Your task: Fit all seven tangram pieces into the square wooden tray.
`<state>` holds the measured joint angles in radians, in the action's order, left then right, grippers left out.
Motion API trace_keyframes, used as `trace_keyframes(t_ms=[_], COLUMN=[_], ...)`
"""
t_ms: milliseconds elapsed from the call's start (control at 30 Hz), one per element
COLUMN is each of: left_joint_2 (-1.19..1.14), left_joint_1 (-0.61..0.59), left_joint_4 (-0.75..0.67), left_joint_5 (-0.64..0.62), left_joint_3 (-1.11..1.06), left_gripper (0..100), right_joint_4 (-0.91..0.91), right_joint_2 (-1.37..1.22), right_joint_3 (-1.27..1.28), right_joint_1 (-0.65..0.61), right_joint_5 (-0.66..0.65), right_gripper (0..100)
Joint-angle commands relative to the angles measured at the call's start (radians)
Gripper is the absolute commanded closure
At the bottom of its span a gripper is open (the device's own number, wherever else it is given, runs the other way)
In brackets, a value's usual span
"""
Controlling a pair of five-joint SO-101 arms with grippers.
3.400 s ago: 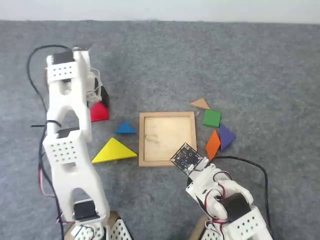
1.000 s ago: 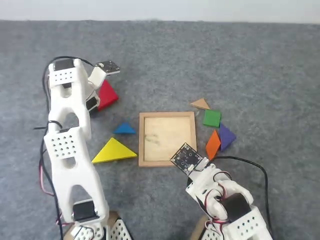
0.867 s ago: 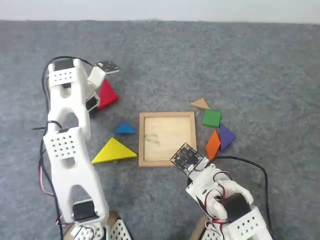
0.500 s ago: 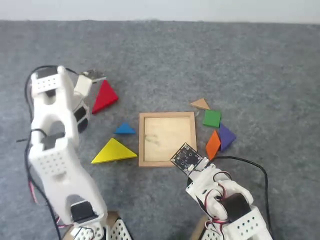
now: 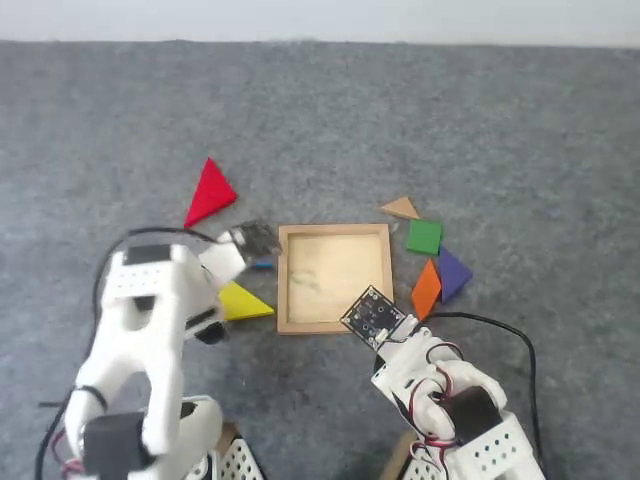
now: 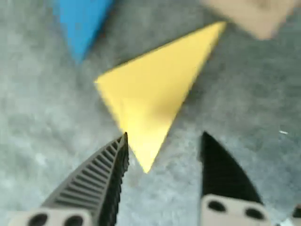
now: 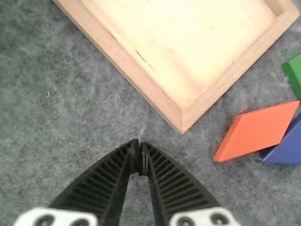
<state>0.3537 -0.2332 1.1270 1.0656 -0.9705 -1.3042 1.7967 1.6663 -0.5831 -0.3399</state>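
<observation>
The tray is sitting in the middle of the grey mat with nothing in it, so we are only beginning. We are holding our left claw wide open and low over the mat. The pointy tip of the yellow triangle is lying between its two fingers, but they are not squeezing it. The blue triangle is lying just beside the yellow one. The red triangle is lying farther off, well apart from the tray.

We are keeping our right claw shut tight with nothing in it. It is hanging over the mat near a corner of the tray. Just past that corner the orange piece is lying, touching the purple piece. The green square is sitting close to them, with the tan triangle beside it.

So we are counting seven pieces, and all seven are lying outside the tray. We are thinking the yellow triangle is the first one to pick up, and after it six more are waiting.
</observation>
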Motion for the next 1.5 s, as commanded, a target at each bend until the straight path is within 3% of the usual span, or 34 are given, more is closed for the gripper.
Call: trace_keyframes(t_ms=[0,100,233,400,500,1333,1467], left_joint_2=[0.060,-0.029,-0.247,-0.493,-0.563,-0.620,-0.620], left_joint_1=[0.052,0.049,0.051,0.049,0.046,0.078,0.083], left_joint_4=[-0.081,-0.084,-0.072,0.129,0.166,0.117,0.068], left_joint_5=[0.138,0.235,0.241,0.235,0.235,0.198,0.089], left_joint_3=[-0.024,0.045,0.239,0.527,0.607,0.602,0.591], left_gripper=[72,72,71,68,66,61,61], right_joint_4=[-0.005,-0.005,-0.005,-0.005,-0.005,-0.005,-0.005], right_joint_2=[0.015,0.015,0.015,0.015,0.015,0.015,0.015], right_joint_3=[0.017,0.017,0.017,0.017,0.017,0.017,0.017], right_joint_1=[-0.005,-0.004,-0.004,-0.002,-0.002,-0.002,-0.002], right_joint_5=[-0.006,-0.006,-0.006,-0.006,-0.006,-0.006,-0.006], right_gripper=[98.9,98.9,98.9,98.9,98.9,98.9,98.9])
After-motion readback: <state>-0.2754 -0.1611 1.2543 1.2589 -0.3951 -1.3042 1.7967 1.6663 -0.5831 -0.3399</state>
